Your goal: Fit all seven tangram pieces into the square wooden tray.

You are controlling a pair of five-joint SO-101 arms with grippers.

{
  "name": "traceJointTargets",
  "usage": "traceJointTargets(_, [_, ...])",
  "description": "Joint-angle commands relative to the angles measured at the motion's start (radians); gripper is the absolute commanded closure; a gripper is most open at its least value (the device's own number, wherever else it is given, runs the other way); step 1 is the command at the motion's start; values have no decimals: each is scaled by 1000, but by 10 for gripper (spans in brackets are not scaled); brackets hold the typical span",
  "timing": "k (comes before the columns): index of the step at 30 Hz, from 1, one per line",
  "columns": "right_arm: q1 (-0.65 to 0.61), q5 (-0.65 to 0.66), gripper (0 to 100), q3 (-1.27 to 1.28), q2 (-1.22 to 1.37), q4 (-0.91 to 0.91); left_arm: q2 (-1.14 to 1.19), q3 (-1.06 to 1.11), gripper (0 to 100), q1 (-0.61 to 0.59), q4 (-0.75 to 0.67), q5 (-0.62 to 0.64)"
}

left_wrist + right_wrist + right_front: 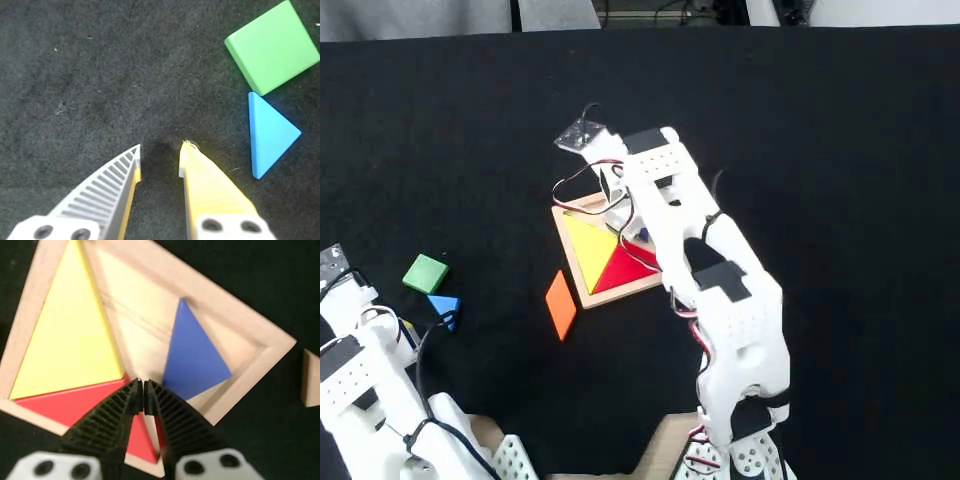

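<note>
Three pieces lie in the wooden tray: a yellow triangle, a red triangle and a dark blue triangle. An orange parallelogram sits just beside the tray. A green square and a light blue triangle lie near the left gripper, whose jaws stand apart over the black cloth. The pieces look light, rigid and smooth, best pinched low across opposite edges. The right arm stretches forward. The right gripper points down over the tray's middle, jaws nearly touching, holding nothing.
</note>
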Motion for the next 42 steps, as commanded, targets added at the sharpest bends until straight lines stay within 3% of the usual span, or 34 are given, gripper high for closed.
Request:
traceJointTargets(1, [-5,-12,986,-81,16,-9,-15,-4,865,-8,-15,3])
traceJointTargets(12, [98,-11,986,-196,93,-11,-15,-4,865,-8,-15,3])
traceJointTargets(21, [92,-11,986,-248,87,-5,-15,-4,865,-8,-15,3])
traceJointTargets(31, [-23,-11,988,-386,-182,402,-15,-4,865,-8,-15,3])
traceJointTargets(37, [-180,-158,988,-104,-461,382,-15,-10,866,-16,-15,3])
traceJointTargets(42, [-311,-310,987,255,-596,216,-15,-12,866,-16,-9,3])
